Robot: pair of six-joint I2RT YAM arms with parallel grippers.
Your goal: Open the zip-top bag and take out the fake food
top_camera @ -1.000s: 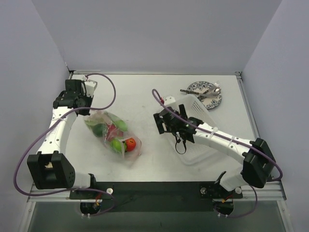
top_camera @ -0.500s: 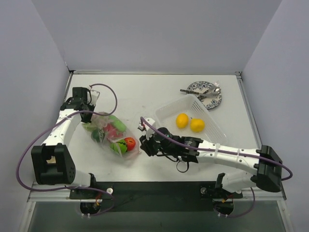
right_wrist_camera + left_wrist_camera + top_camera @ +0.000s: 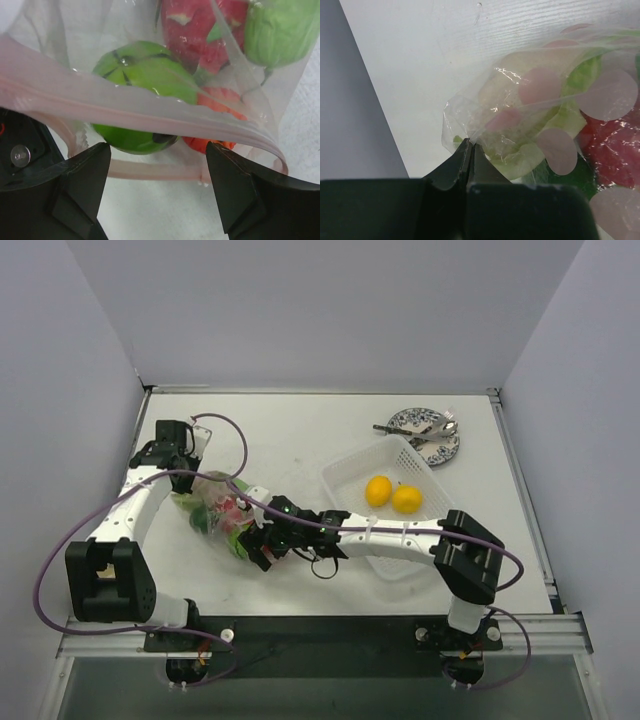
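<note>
Zip-top bag (image 3: 215, 504): lay near the desk's left edge, soft, likely slippery. Pinched at a corner by clamped left gripper (image 3: 470, 147); met at the mouth by wide-spread right gripper (image 3: 157, 155). Best held by zip strip (image 3: 150, 112).

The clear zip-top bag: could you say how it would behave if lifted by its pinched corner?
Probably floppy: the clear crinkly zip-top bag wrinkles where the left gripper pinches it. It would likely sag, since the glossy plastic fruits lie loose inside. They might spill through its parted mouth.
</note>
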